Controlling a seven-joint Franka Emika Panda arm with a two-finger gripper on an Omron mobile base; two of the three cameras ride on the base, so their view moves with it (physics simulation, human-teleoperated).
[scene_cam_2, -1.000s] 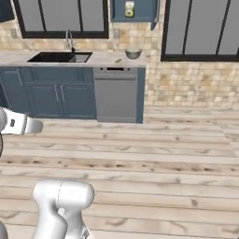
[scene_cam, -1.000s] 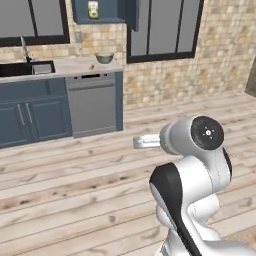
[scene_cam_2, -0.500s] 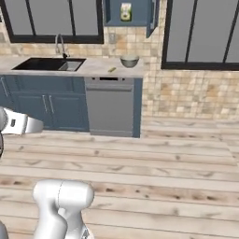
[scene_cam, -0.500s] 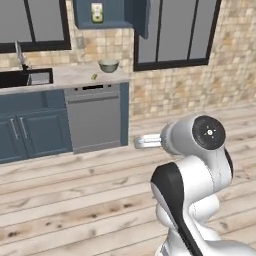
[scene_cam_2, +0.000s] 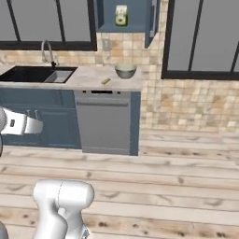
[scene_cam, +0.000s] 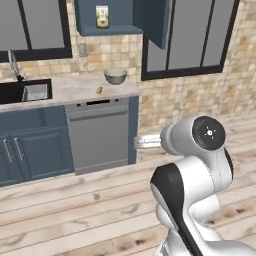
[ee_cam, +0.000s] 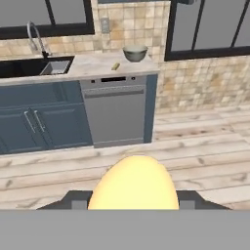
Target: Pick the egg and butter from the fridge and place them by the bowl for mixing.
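One egg, pale yellow-orange, sits at the bottom of the hand view, between the dark finger tips of the gripper. The tips press against its two flanks, so the pincer is clenched on the egg. Its visible outline is a rounded dome, wider than tall; narrower end toward the top of the hand view, long axis roughly along the gripper's line of sight. Lower part hidden behind the grey gripper body.

Ahead of the hand: a pale stone counter over dark blue cabinets, with a grey dishwasher at the counter's right end. On the counter above the dishwasher stands a grey-green bowl, close to the tiled wall. Just left of the bowl and nearer the counter's front lies a small yellow stick, the butter, lying flat, long axis slanted diagonally across the counter, one end toward the bowl, the other toward the front edge. Butter near the bowl but apart from it.

Further left, a black sink with a curved tap.

Left base view: white arm folded at lower right, hand reaching left toward the dishwasher; bowl and butter on the counter beyond. An open wall cupboard above holds a small carton.

Right base view: bowl and butter show the same arrangement. Floor is pale wood planks.
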